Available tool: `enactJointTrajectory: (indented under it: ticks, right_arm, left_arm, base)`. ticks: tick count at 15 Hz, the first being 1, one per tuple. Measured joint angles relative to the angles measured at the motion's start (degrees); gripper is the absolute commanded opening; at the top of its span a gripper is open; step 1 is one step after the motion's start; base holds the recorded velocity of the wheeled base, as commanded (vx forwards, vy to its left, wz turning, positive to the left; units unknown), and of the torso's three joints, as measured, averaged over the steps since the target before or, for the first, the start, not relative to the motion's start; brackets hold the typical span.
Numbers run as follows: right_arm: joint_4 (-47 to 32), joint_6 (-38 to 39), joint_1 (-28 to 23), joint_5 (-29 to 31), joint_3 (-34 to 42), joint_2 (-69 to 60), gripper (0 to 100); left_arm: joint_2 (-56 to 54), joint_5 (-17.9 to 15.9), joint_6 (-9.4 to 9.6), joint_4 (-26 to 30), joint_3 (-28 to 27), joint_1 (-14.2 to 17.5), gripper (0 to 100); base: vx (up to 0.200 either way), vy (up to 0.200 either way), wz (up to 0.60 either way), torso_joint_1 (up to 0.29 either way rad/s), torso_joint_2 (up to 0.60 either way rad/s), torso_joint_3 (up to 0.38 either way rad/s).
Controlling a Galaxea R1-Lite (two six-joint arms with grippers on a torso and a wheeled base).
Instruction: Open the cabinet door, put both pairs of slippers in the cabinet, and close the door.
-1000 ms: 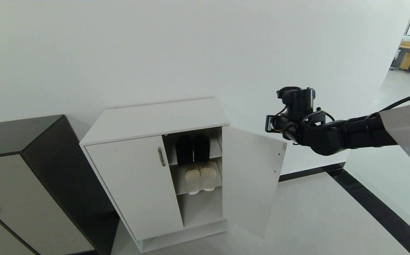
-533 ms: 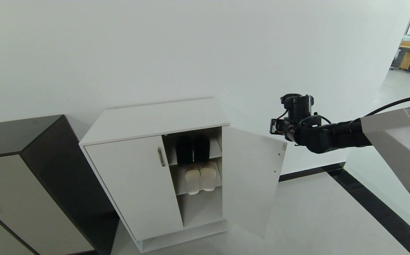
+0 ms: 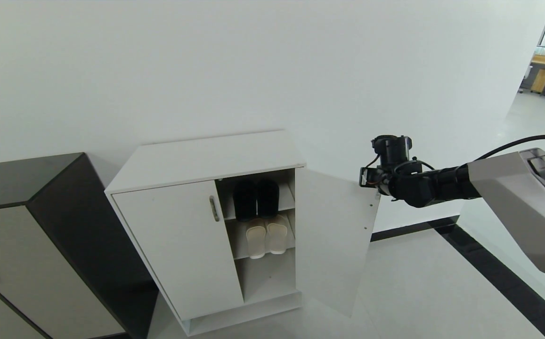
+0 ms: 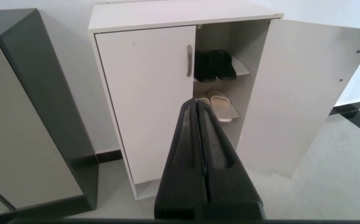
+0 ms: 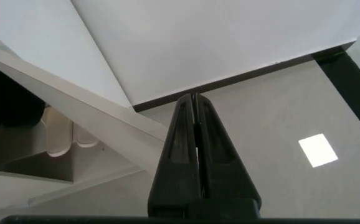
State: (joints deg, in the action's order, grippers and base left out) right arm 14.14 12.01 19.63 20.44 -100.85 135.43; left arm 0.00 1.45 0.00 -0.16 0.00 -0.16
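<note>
Well, the left gripper [image 4: 197, 106] is hanging in front of the cabinet [image 3: 206, 157], well apart from it, with its fingers pressed together and holding nothing. Beside the dark cabinet [image 3: 41, 221], the white one is standing with its left door [image 3: 178, 245] shut. Both pairs are already lying inside: the black slippers [image 3: 256, 198] on the top shelf and the white slippers [image 3: 266, 239] on the shelf below. So, as I am judging it, only the closing is left to do.

The right door [image 3: 333, 235] is standing wide open. The right gripper [image 5: 195, 99] is hanging at its outer side, near the upper free corner, with fingers also pressed together and empty. Whether it is touching the panel I cannot tell.

For doing this step well, the closed fingers should be pushing flat on the outer face, close to the free edge and far from the hinges, where little force is needed. The push should be following the arc of the door, slowly, so that the tips are not slipping over the top edge. Near the end it should be going gently, because a slammed door may be bouncing back.
</note>
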Motion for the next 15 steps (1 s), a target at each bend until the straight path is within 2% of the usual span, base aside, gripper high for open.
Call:
enactJointTrajectory:
  ticks: [15]
  right_arm:
    - [-0.11,0.28,0.27,-1.01,0.39,1.97,0]
  left_arm:
    - [0.0,-0.04,0.0,0.0,0.0,0.0,0]
  base:
    - [0.0,0.0,0.0,0.0,0.0,0.0]
